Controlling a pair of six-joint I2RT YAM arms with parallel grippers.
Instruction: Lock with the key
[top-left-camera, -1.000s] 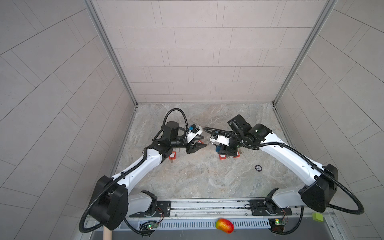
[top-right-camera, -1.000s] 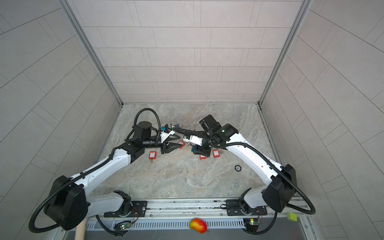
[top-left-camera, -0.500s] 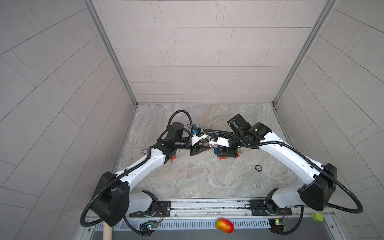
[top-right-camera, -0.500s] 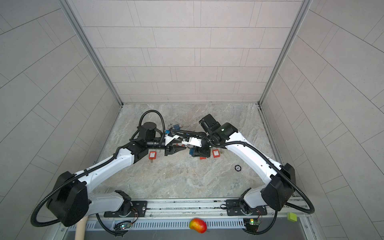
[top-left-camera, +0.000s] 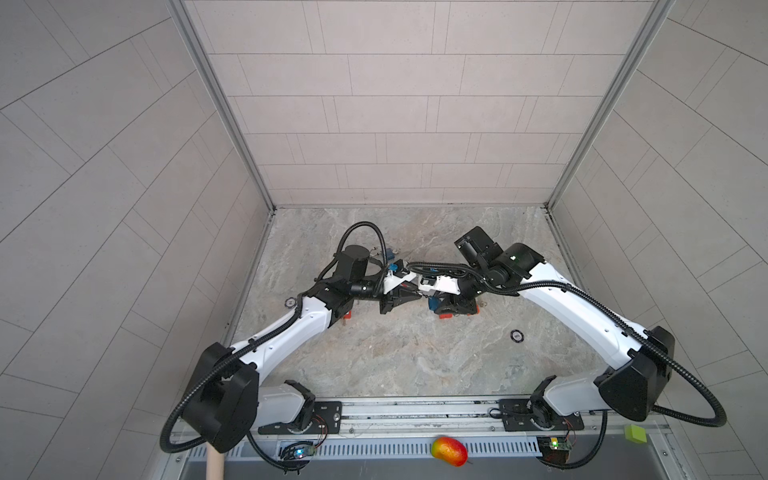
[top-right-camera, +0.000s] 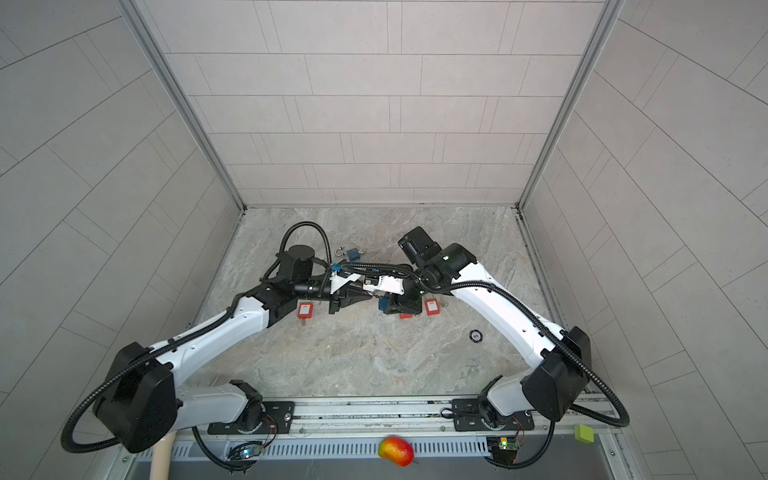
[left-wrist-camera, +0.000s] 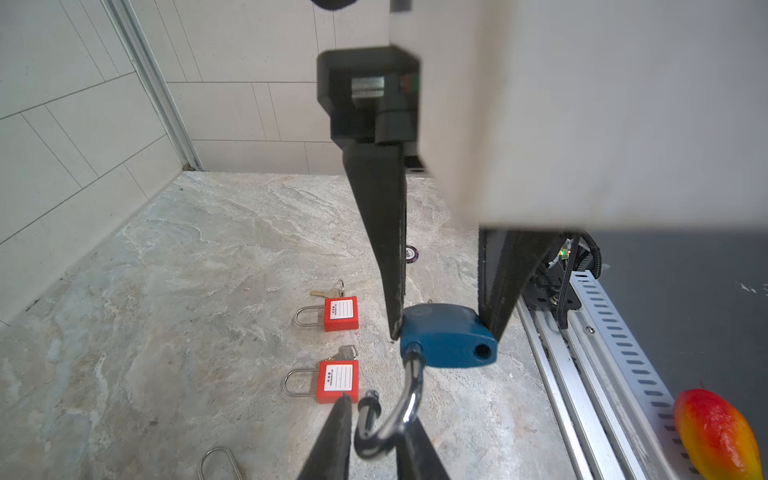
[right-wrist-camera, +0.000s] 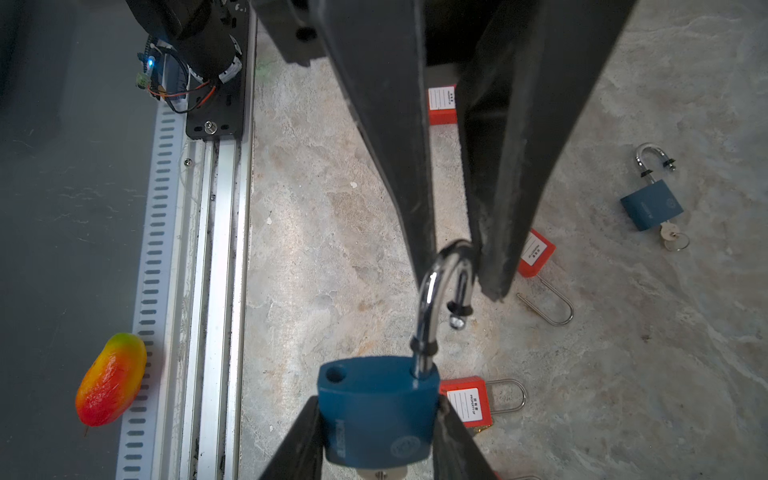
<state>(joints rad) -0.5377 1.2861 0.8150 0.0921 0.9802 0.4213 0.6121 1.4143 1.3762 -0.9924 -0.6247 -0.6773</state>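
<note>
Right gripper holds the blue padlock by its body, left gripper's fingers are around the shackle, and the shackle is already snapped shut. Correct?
No: the shackle is open. The right wrist view shows its free end outside the blue padlock, whose hole is empty. The right gripper on the body and left gripper around the shackle are as stated.
</note>
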